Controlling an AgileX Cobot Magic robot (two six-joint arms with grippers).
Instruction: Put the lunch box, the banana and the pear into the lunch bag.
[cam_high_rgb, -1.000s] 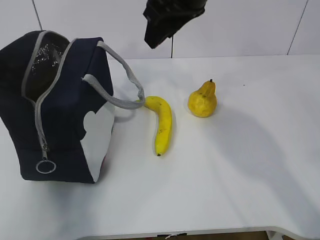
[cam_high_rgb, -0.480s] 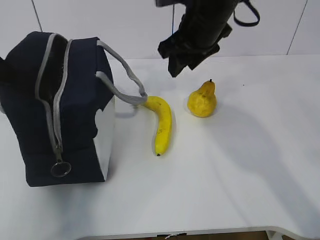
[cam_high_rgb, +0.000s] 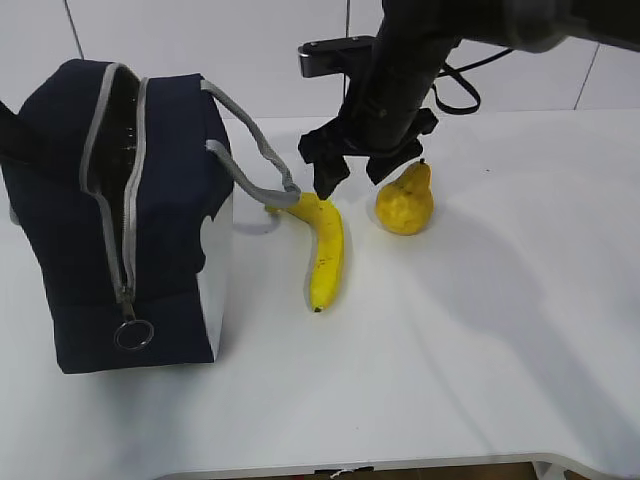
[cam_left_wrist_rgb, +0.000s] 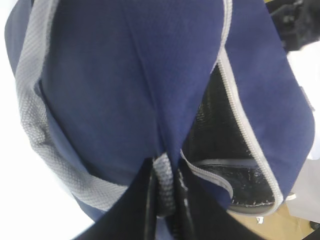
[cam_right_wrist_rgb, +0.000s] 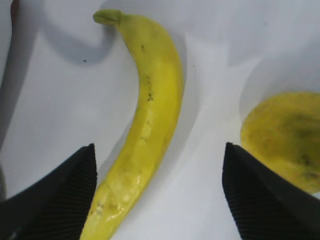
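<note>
The right arm's fingers (cam_right_wrist_rgb: 57, 192) stand spread wide, grasping nothing, their ribbed black pads to either side of the banana (cam_right_wrist_rgb: 145, 117) in the right wrist view. In the exterior view this right gripper (cam_high_rgb: 352, 175) hangs low above the banana's (cam_high_rgb: 324, 250) stem end, the pear (cam_high_rgb: 404, 200) just beside it on the right. The banana lies flat on the white table (cam_high_rgb: 470, 340), curved, its stem end just beside a grey handle (cam_high_rgb: 255, 165) of the lunch bag (cam_high_rgb: 120, 220). The pear stands upright, stem up, apart from the banana.

The left arm's fingers (cam_left_wrist_rgb: 162, 197) are clenched on a grey webbing strap (cam_left_wrist_rgb: 164, 186) at the bag's end, seen only in the left wrist view. The navy bag stands at the table's left, its zipper (cam_high_rgb: 128, 200) parted to a narrow gap, with dark shiny lining (cam_left_wrist_rgb: 215, 135) inside; the ring pull (cam_high_rgb: 133, 334) hangs low on the front. The lunch box cannot be made out in any view.

Behind the table runs a plain white panelled wall (cam_high_rgb: 200, 50).
</note>
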